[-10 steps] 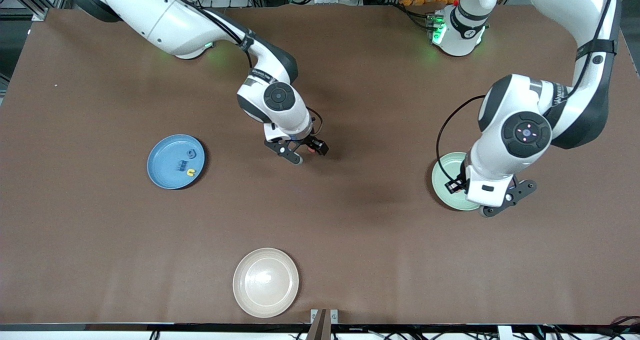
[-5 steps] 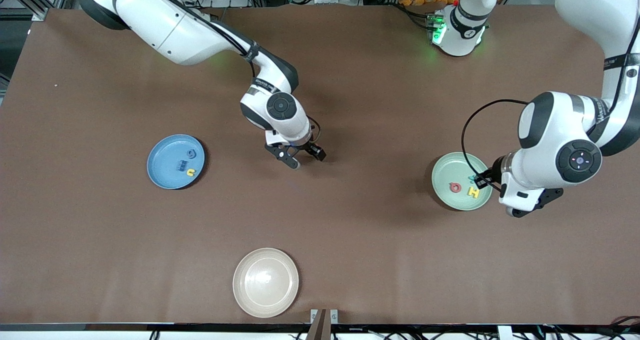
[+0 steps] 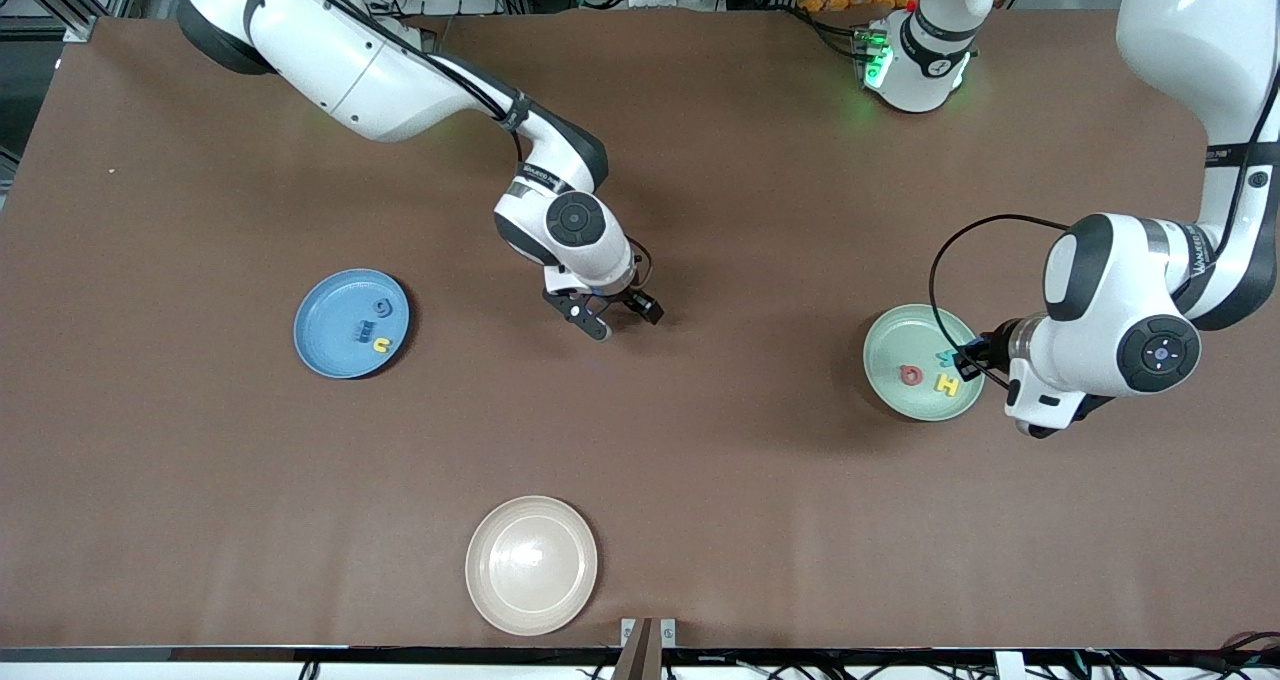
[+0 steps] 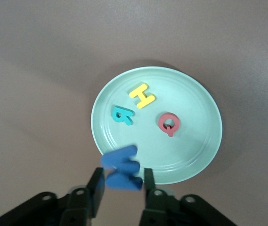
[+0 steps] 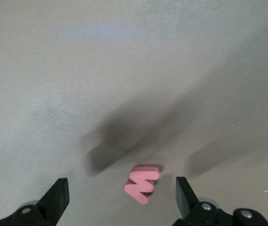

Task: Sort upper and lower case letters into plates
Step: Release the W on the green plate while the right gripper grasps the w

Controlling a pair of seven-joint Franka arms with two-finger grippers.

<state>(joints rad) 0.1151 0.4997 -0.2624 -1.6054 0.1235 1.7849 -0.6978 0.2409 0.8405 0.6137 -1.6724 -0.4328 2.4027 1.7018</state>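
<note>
The mint green plate lies toward the left arm's end of the table and holds a red Q, a yellow H and a teal letter. My left gripper hangs over that plate's rim. Its jaws stand slightly apart from a blurred blue letter that lies loose between them. The light blue plate holds a yellow letter and two bluish ones. My right gripper is open at mid-table, low over a pink letter that lies flat on the table.
A cream-white glossy plate with nothing on it sits near the table's front-camera edge. The brown table stretches between the plates. The arms' bases stand along the robots' edge.
The left arm has swung off the mint plate toward its own end, uncovering the letters, and its jaws have barely opened around the blue letter. The right gripper has shifted slightly over the pink letter.
</note>
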